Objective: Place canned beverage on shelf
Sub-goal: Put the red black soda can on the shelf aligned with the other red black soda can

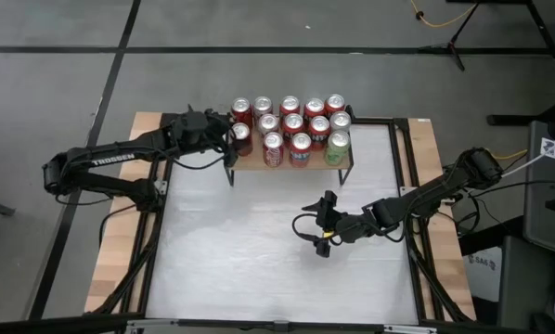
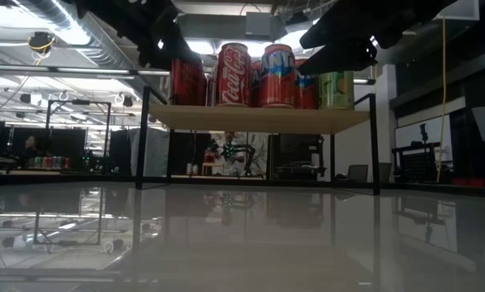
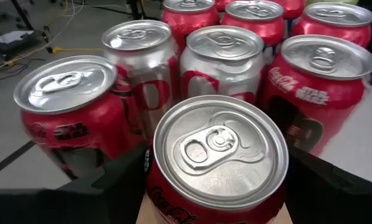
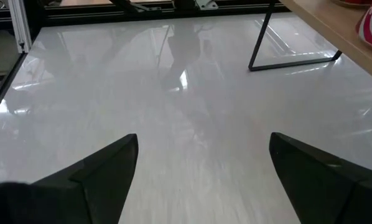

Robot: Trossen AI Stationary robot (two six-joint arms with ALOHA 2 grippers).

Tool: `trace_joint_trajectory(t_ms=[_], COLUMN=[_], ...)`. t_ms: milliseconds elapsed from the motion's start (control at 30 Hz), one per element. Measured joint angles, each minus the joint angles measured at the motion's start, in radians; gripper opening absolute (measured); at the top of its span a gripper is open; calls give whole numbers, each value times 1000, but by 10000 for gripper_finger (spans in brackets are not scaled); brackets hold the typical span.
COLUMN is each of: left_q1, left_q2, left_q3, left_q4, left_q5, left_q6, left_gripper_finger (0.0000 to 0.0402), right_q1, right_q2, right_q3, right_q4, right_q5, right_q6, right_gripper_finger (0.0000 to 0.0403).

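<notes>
Aluminium can (image 3: pixel 220 158) on shelf (image 1: pixel 344 168) looks stiff but slippery; left gripper (image 1: pixel 231 135) clasps its sides approx. mid-height. Right gripper (image 1: pixel 323 224) spread, empty.

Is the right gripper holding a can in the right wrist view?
No: the right gripper has its jaws apart over bare table, with no can between them.

- Shelf (image 1: pixel 347 168): light-wood plank top, thin black legs.
- Cans (image 3: pixel 218 158): mostly red with silver lids; some silver-sided with red lettering.
- One can (image 1: pixel 337 148): pale green.
- Desk (image 1: pixel 259 250): glossy white, wooden edges.
</notes>
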Motion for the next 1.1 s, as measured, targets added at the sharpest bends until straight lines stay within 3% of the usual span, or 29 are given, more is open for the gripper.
trace_joint_trajectory(t_ms=[467, 800, 1100], left_q1=[15, 15, 15], left_q2=[-1, 0, 0], left_q3=[-6, -8, -8], left_q4=[-7, -11, -3], left_q5=[3, -39, -40], left_q6=[6, 7, 8], left_gripper_finger=[326, 331, 371], right_q1=[0, 0, 0], right_q2=[0, 0, 0], right_q3=[0, 0, 0], right_q4=[0, 0, 0], right_q5=[1, 1, 1], right_q6=[0, 0, 0], right_gripper_finger=[353, 353, 353])
